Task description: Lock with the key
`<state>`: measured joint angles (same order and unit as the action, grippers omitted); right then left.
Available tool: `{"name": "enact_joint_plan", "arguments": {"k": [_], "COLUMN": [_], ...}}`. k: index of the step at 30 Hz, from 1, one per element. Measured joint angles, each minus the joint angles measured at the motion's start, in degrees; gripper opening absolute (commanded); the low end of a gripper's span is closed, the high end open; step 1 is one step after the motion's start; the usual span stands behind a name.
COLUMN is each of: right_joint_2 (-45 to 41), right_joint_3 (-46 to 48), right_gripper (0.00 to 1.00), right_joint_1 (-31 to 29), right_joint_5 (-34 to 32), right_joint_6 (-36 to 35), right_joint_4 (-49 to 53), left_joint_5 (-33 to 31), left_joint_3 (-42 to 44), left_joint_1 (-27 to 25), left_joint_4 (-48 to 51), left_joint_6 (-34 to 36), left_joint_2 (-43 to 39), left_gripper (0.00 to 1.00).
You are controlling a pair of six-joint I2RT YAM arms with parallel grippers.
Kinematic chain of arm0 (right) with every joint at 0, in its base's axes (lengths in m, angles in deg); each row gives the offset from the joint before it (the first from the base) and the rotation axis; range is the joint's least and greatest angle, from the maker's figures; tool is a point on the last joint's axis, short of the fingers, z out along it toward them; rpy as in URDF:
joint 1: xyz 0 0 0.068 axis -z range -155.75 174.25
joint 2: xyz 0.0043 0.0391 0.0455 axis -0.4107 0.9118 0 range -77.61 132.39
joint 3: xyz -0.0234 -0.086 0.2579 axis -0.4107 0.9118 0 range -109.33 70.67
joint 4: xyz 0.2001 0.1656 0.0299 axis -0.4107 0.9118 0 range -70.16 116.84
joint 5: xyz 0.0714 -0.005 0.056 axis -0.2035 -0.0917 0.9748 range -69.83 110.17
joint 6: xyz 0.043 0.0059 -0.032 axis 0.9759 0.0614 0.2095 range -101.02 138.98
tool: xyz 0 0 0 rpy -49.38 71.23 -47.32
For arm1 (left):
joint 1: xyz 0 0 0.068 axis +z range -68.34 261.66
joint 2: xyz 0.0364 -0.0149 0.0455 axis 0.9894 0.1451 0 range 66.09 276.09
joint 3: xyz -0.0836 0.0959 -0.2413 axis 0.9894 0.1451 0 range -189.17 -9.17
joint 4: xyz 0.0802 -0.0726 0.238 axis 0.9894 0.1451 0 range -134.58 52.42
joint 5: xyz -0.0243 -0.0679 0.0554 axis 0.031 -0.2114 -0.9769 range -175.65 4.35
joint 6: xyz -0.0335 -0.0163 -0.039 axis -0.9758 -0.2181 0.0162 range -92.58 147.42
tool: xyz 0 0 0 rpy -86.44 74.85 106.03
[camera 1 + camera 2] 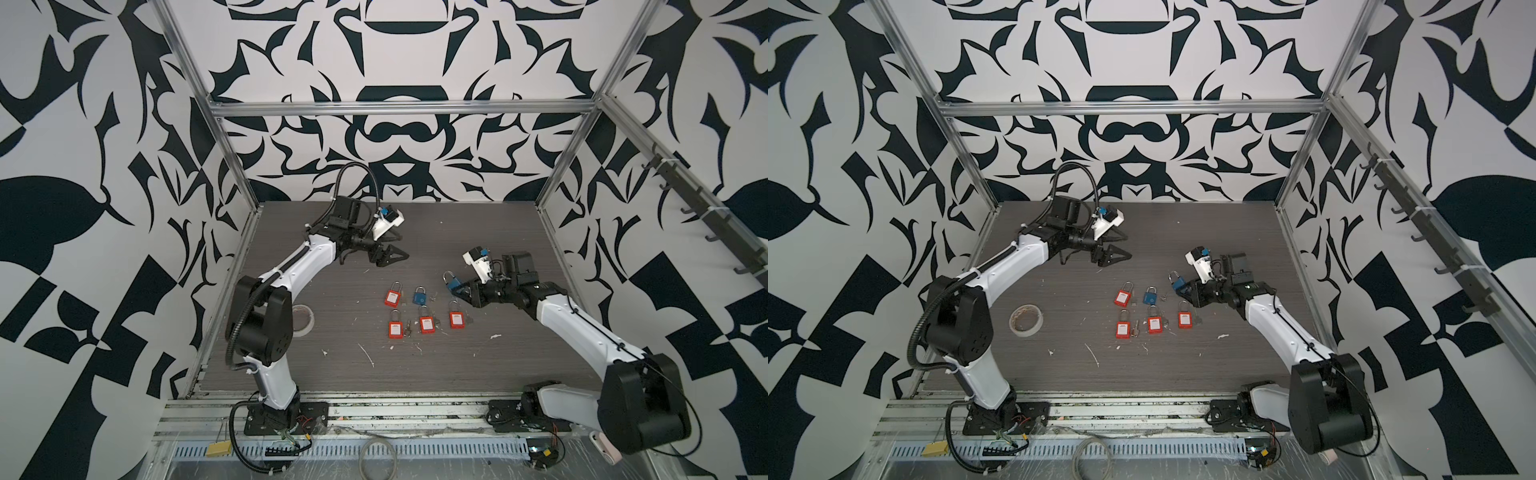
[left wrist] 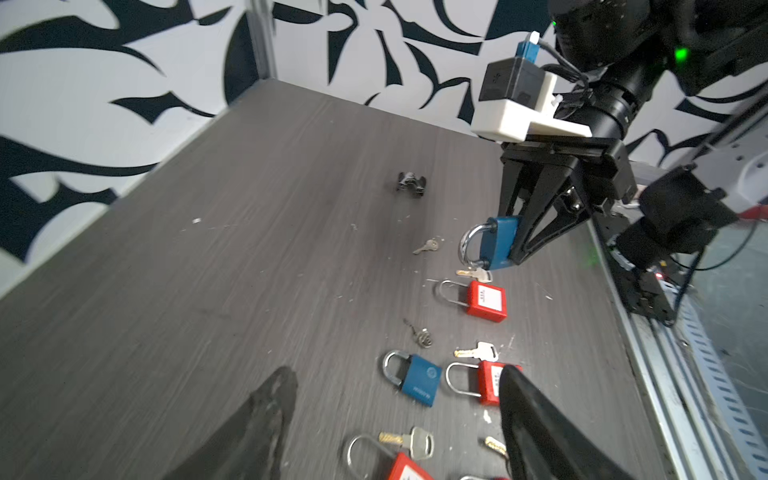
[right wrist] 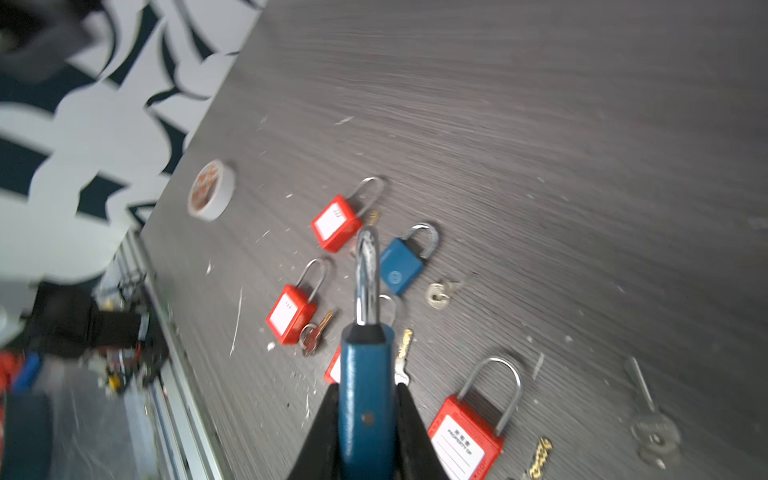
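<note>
Grey desk (image 1: 478, 232) is covered in padlocks. The right arm (image 1: 582, 324) reaches in low, and the right fingers (image 3: 322, 436) are pinched on the blue padlock (image 3: 365, 395) body, holding it well above the desk. The left fingers (image 2: 536, 424) hang wide open, empty, farther back. The lock looks solid and slick. That loose key (image 2: 426, 246) looks tiny and fiddly, so I'd grab it by the bow.

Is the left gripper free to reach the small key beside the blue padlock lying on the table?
Probably yes: the left gripper is open and empty, with bare table between it and the key. The right gripper, holding another blue padlock, hangs near that key.
</note>
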<state>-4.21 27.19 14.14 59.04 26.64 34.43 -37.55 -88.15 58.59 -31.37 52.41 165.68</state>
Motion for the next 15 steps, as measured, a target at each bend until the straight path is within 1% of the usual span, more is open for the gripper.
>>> {"name": "enact_joint_plan", "arguments": {"k": [3,6,11,15], "right_joint_2": [4.4,7.5,11.9,14.9], "right_joint_3": [-1.3,-1.5,-2.9,-4.4], "right_gripper": [0.0,0.0,0.01,0.01], "right_joint_1": [-0.5,-1.0,-2.8,-3.9], "right_joint_5": [-4.2,-7.5,-11.8,-13.7], "right_joint_6": [7.3,13.3,19.4,23.3], "right_joint_4": [-0.5,-1.3,-2.6,-4.8], "left_joint_5": [-2.1,-3.7,-6.1,-7.9], "left_joint_3": [5.1,10.1,17.1,20.0], "left_joint_1": [0.1,-0.1,-0.2,-0.2], "left_joint_4": [-4.0,-5.8,-7.0,-7.2], "left_joint_6": [-2.6,-3.8,-4.8,-5.6], "left_joint_2": [-3.4,-6.5,-11.1,-13.5], "left_gripper": [0.79,0.79,0.8,0.8]}}
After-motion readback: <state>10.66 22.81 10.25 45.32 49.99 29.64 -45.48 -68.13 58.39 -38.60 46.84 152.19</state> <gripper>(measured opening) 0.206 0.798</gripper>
